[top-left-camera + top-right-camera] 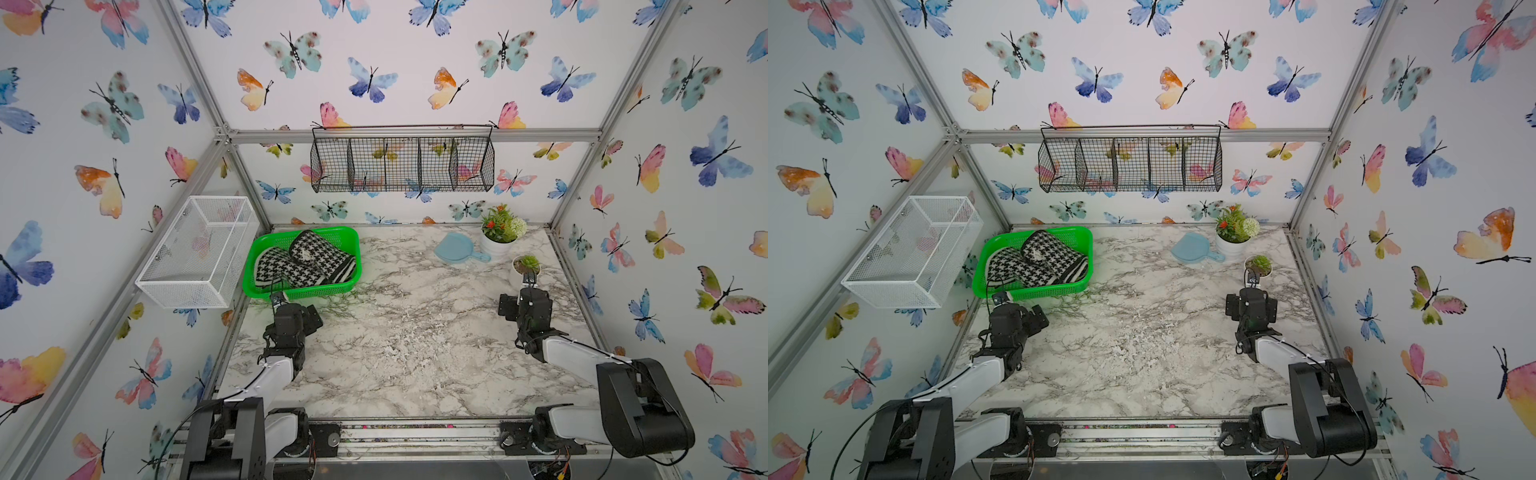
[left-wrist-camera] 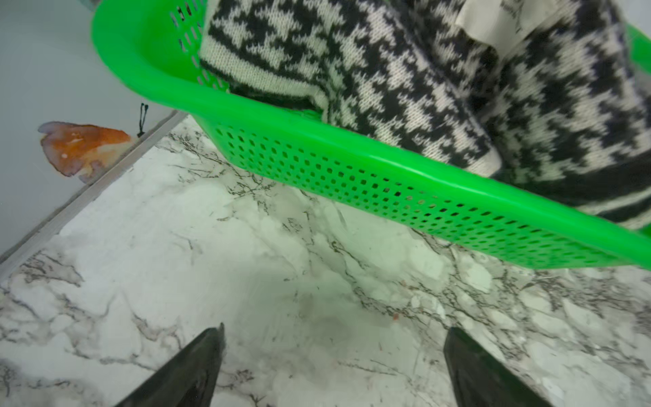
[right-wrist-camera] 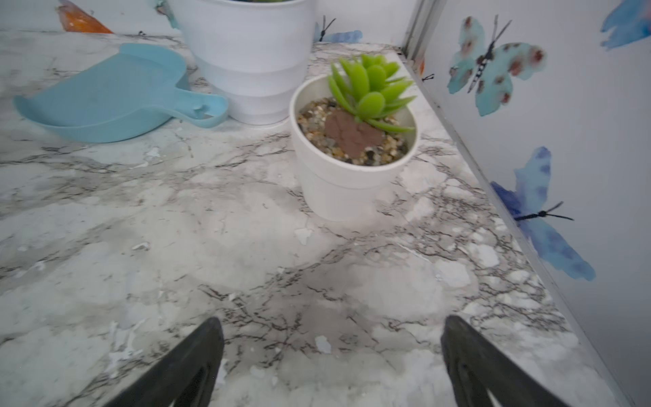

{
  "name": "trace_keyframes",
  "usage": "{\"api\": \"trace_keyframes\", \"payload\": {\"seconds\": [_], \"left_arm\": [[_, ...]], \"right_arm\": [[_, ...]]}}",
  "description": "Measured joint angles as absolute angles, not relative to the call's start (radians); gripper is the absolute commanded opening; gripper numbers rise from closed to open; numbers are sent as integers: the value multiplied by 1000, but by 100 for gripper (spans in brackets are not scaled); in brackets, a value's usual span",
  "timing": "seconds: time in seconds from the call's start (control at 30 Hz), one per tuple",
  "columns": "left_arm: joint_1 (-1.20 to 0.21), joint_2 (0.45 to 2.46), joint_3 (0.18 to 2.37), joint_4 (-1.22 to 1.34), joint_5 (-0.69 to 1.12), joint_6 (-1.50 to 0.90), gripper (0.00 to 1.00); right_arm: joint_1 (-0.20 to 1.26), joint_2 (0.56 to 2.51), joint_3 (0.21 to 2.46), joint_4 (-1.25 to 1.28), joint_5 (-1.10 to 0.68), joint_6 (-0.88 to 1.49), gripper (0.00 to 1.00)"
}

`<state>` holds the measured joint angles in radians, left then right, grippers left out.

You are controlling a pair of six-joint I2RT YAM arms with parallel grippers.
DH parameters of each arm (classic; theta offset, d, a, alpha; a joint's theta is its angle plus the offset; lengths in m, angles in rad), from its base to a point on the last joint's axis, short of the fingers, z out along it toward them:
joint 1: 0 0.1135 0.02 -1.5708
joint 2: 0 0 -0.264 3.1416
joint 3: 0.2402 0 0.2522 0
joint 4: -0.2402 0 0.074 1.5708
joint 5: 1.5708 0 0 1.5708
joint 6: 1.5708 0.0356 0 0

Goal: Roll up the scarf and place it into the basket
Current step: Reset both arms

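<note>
**A:** Marbled surface (image 1: 415,332), butterfly walls all round. What is in the green basket (image 1: 324,291)?

**B:** The scarf (image 1: 309,259), black-and-white houndstooth. It lies rolled and bunched inside, at the surface's far left corner, partly rising above the rim.

**A:** And the hands?

**B:** The left hand (image 2: 333,338) is spread apart, gripping nothing, just in front of the basket's near wall. The right hand (image 3: 331,327) is spread apart too, near the small pot (image 3: 348,169) by the right edge, not touching it.

**A:** Other containers?

**B:** That pot holds a succulent in pebbles. The bigger white pot (image 1: 496,245) behind it holds flowers, with a blue scoop (image 1: 457,249) beside it. A white mesh box (image 1: 195,253) hangs on the left wall and a black wire rack (image 1: 401,164) on the back wall.
</note>
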<state>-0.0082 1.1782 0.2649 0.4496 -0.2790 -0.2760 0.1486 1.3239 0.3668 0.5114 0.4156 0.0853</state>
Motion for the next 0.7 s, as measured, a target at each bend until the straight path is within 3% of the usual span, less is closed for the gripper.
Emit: {"api": "trace_keyframes", "payload": {"seconds": [0.27,0.5,0.63,0.7], "left_arm": [[-80,1337,121,1013,-364,-125,98],[-135,1378,183,1105,-416,-54,98],[-135,1388,187,1127,-432,-43,98],[-135,1396,188,1127,-434,-41,98]], "right_arm": [[137,1383,303,776,484,47,98],[137,1391,256,937,334,32,99],[137,1546,229,1171,290,25,99],[136,1588,223,1162,284,26,99]]}}
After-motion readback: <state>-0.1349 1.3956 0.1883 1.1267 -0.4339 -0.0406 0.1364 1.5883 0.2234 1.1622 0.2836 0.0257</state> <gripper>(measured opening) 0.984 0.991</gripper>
